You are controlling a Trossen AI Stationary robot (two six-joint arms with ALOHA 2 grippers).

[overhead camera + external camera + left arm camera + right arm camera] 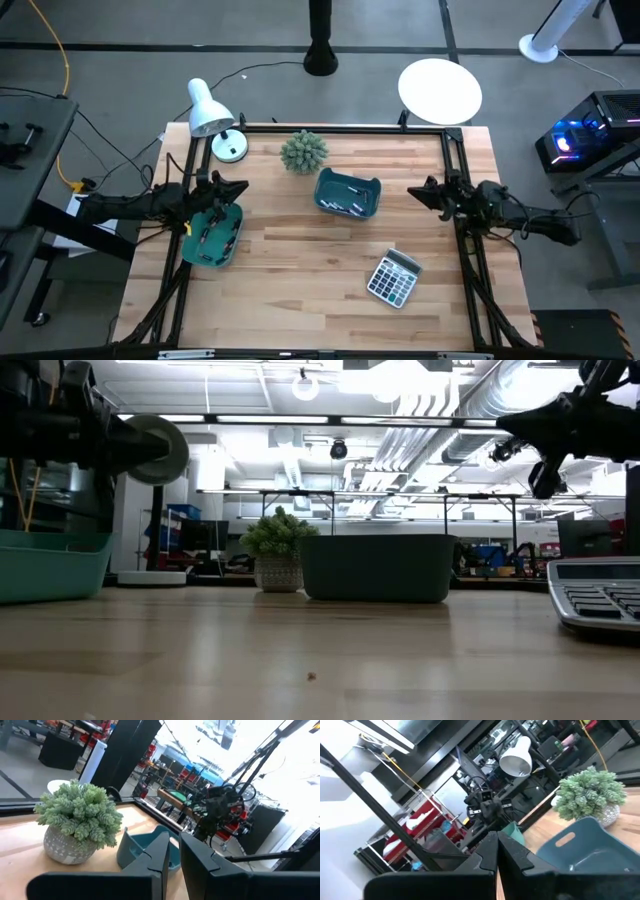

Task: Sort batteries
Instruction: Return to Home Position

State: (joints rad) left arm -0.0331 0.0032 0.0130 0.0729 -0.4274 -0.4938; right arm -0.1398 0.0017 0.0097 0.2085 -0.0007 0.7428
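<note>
Several tiny batteries lie in the dark teal tray at the table's middle, pale and dark ones on its floor. More batteries lie in the lighter teal tray near the left edge. My left gripper hangs in the air over that tray's far rim, shut but for a slit, holding nothing. My right gripper hovers right of the dark tray, shut and empty. In the low view the tray walls hide the batteries.
A grey calculator lies near the table's near right part. A potted plant stands behind the dark tray, and a white lamp with its round base stands at the far left corner. Bare wood stretches across the near middle.
</note>
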